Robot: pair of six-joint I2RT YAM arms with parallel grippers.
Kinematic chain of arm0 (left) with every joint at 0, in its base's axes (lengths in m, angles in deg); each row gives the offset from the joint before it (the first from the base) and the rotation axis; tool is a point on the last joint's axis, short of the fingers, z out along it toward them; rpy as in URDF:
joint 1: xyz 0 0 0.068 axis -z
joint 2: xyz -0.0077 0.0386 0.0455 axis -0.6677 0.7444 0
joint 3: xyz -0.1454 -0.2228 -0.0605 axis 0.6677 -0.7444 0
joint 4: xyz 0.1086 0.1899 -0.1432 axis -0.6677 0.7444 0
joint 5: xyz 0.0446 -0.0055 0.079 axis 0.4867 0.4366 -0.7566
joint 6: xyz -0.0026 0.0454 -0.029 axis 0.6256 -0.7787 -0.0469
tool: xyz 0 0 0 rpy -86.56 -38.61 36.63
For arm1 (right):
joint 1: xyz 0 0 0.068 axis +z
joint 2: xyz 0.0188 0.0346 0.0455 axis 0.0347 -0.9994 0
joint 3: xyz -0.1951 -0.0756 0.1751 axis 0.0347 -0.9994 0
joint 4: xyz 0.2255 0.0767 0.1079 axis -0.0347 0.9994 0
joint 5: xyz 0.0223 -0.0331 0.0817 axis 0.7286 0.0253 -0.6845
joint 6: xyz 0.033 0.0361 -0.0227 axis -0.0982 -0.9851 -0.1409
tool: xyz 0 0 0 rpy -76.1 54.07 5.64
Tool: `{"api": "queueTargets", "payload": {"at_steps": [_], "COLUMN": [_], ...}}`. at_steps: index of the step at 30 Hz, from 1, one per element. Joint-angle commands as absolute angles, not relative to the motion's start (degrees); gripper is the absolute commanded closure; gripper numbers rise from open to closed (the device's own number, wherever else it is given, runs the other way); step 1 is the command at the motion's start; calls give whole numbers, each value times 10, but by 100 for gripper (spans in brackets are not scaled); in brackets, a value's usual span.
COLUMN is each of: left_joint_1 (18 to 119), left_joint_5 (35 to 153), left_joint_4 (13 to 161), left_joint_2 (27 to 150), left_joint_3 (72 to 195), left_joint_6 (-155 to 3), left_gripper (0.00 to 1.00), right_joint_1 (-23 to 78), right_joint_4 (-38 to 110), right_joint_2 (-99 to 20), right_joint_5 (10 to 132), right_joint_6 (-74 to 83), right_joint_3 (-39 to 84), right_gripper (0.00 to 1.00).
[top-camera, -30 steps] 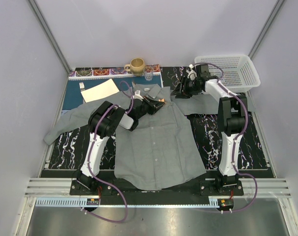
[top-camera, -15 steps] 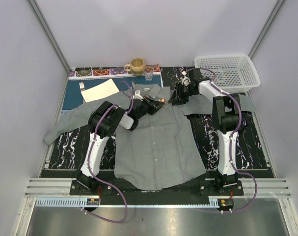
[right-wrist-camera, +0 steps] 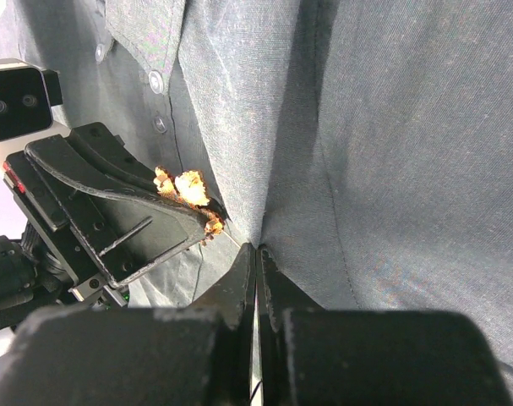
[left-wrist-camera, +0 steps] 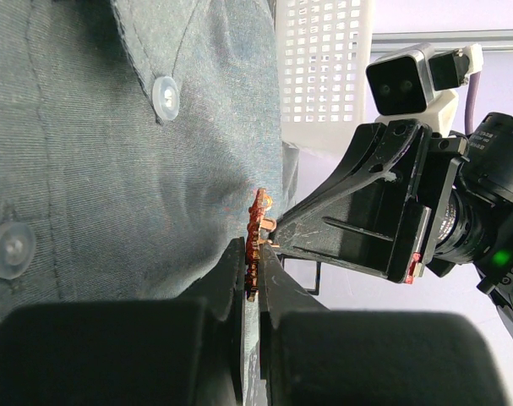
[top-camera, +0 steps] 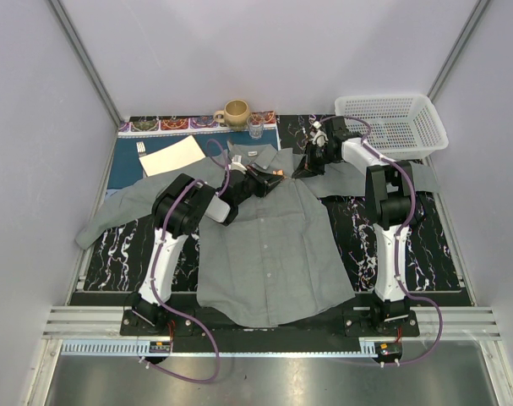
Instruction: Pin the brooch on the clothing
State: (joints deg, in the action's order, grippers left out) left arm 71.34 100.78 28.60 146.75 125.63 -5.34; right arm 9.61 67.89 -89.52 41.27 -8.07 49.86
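The grey shirt (top-camera: 264,245) lies flat, collar at the far end. My left gripper (top-camera: 271,176) is shut on the orange-red brooch (top-camera: 278,173) just right of the collar. In the left wrist view the brooch (left-wrist-camera: 257,227) stands edge-on between the closed fingertips of the left gripper (left-wrist-camera: 256,258), against the shirt (left-wrist-camera: 87,152). My right gripper (top-camera: 305,165) is close to its right. In the right wrist view the right gripper (right-wrist-camera: 256,249) is shut on a fold of the shirt (right-wrist-camera: 391,127), and the brooch (right-wrist-camera: 185,188) shows just left of it.
A white basket (top-camera: 400,123) stands at the back right. A mug (top-camera: 235,112) and a small glass (top-camera: 255,129) stand behind the collar. A blue placemat (top-camera: 125,173) with a cream sheet (top-camera: 171,155) lies at the back left.
My right gripper has come down a little and closed on the shirt next to the left gripper. The left gripper and brooch have not moved.
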Motion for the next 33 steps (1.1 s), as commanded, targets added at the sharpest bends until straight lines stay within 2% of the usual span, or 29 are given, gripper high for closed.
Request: {"api": "queueTargets", "payload": {"at_steps": [1, 33], "left_joint_1": [714, 734], "left_joint_5": [1014, 1014], "left_joint_4": [215, 212], "left_joint_2": [1468, 1476], "left_joint_3": [1268, 1273], "left_joint_6": [-43, -37], "left_gripper": [100, 100], "right_joint_1": [105, 122], "right_joint_4": [661, 632], "right_joint_2": [-885, -869], "right_joint_5": [396, 392], "right_joint_6": [-77, -103], "right_joint_3": [514, 508], "right_gripper": [100, 100]}}
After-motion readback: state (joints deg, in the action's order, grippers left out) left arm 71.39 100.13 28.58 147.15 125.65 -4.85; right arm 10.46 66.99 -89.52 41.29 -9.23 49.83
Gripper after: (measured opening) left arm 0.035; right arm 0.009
